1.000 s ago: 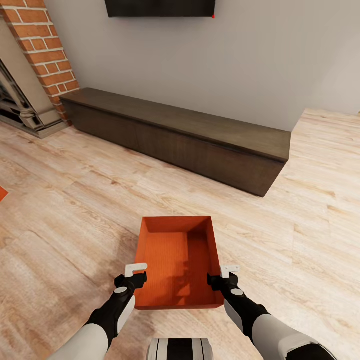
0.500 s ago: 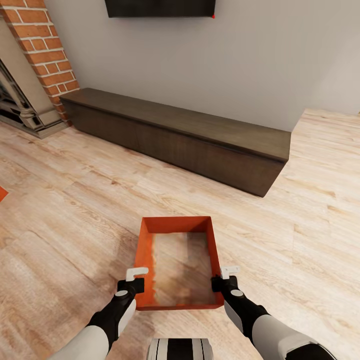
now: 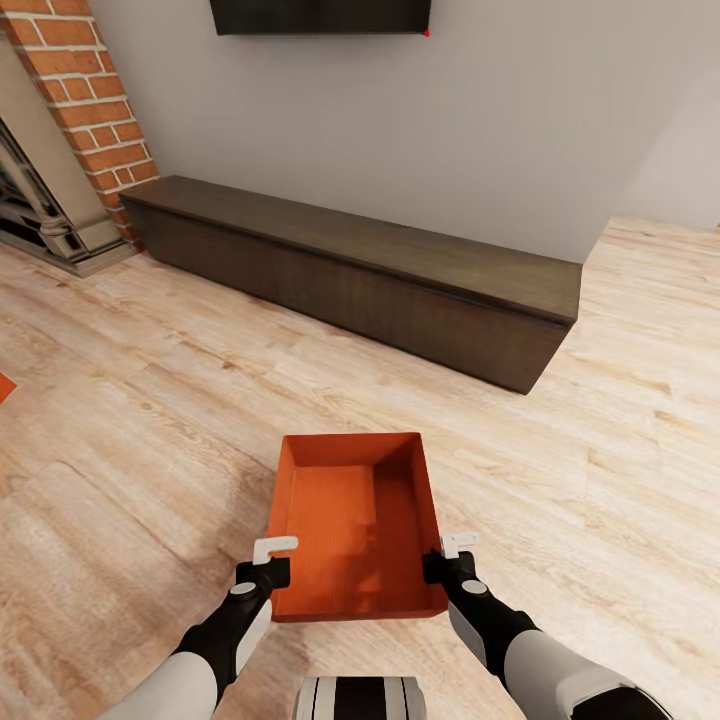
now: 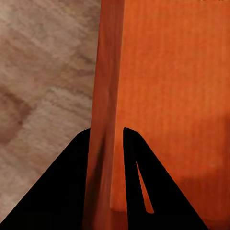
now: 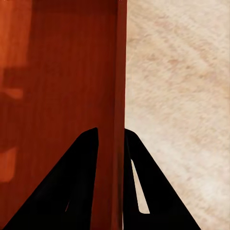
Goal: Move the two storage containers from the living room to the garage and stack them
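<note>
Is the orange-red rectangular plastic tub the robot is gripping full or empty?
Empty: the orange-red rectangular plastic tub shows only its bare ribbed bottom and inner walls in the head view.

container (image 3: pixel 357 530): matt ribbed plastic | floor (image 3: pixel 150 420): pale wood planks | bench (image 3: pixel 350 265): dark wood

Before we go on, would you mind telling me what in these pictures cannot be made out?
- Second container: an orange scrap at the head view's left edge is cut off; I cannot tell what it is.
- Black wall TV: cropped by the head view's top edge.
- Underside of the orange-red rectangular plastic tub: hidden by the tub itself, so floor contact cannot be told.
- Left tool and right tool: fingers are black silhouettes around the tub walls; pad contact unclear.
</note>
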Robot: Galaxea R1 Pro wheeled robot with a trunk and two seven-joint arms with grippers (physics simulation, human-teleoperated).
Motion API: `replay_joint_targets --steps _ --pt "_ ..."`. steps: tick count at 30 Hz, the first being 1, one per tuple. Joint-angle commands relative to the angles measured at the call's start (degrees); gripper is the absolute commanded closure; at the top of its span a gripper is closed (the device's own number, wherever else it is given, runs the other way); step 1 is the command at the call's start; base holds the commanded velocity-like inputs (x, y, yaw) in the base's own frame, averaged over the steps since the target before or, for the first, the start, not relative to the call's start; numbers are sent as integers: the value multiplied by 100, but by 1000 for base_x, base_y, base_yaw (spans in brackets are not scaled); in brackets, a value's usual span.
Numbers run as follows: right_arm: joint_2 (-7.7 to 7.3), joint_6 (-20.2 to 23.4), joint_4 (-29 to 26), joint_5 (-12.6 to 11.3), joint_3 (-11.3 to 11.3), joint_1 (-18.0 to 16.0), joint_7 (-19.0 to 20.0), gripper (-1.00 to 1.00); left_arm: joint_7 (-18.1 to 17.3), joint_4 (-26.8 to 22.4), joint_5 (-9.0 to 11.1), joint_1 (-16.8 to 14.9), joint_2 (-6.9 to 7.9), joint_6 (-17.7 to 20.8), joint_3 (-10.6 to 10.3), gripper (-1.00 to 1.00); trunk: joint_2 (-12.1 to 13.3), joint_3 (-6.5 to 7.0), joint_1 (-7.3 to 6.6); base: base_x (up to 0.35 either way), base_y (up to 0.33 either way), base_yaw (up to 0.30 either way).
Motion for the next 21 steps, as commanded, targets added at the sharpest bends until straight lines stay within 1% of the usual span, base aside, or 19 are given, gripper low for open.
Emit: replay_joint_targets --steps 1,3,21 --pt "-5 -30 9 -65 -6 -4 -55 100 150 -17 -79 -1 1 24 71 100 -1 -3 -1 0 0 0" --pt "-5 -27 9 -65 -7 -4 -55 100 151 -18 -76 -1 0 24 77 100 -1 -3 -1 0 0 0" --pt "-5 -25 9 -65 -7 -4 -55 100 150 -38 -74 -1 0 24 80 100 721 320 -396 0 0 0"
